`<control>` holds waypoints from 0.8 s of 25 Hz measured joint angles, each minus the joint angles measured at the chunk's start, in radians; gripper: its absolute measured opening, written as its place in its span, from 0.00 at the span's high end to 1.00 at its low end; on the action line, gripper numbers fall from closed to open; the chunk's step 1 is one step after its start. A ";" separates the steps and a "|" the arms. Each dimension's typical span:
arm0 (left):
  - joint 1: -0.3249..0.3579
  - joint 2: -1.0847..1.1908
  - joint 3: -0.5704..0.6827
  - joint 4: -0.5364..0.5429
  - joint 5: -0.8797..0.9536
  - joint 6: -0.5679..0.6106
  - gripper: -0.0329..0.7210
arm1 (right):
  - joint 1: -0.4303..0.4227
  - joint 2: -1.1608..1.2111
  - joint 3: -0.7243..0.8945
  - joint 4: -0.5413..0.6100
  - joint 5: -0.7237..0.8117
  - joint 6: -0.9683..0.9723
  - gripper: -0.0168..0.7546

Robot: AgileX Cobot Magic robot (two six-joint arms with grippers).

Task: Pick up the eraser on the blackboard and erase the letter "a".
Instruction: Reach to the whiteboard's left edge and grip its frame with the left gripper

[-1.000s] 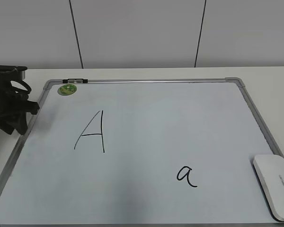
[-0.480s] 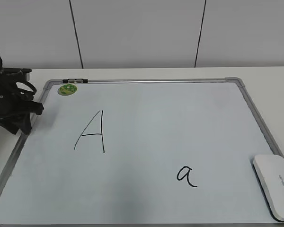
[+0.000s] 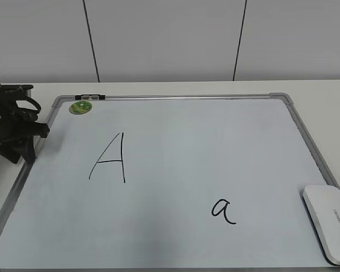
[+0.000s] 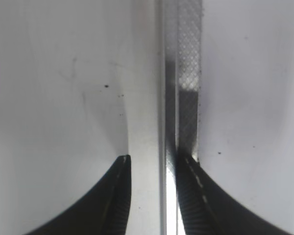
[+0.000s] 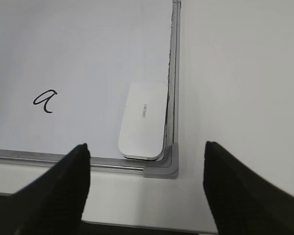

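Lying flat on a pale table (image 3: pixel 328 90), the blackboard (image 3: pixel 175 141), really a white dry-erase board in a thin silver-grey frame, fills most of the exterior view. The eraser (image 3: pixel 329 222), a flat white rounded block with tiny grey lettering, rests on the board in its near right corner, tucked against the frame; the right wrist view shows it lengthwise beside the right rail, just above the grey corner piece (image 5: pixel 162 165). The letter "a" (image 3: pixel 223 210), small and black, sits on the board to the left of the eraser, near but clearly apart from it. A larger capital "A" (image 3: pixel 109 158) is written further left and farther back, and a small round green magnet (image 3: pixel 80 106) sits in the far left corner. The left gripper (image 4: pixel 152 196) hangs low at the board's left edge, its dark fingers slightly apart and straddling the metal frame rail (image 4: pixel 179 98). The right gripper (image 5: pixel 144 191) hovers above the near right corner, its two dark fingers spread wide with nothing between them, the eraser visible in the gap below.
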 joint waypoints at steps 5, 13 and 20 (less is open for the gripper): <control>0.000 0.008 -0.011 -0.005 0.015 -0.002 0.64 | 0.000 0.000 0.000 0.000 0.000 0.000 0.28; 0.000 0.008 -0.011 -0.021 0.024 -0.002 0.86 | 0.000 0.000 0.000 0.000 0.000 0.000 0.28; 0.000 0.008 -0.012 -0.027 0.028 -0.006 0.92 | 0.000 0.000 0.000 0.002 0.000 0.000 0.28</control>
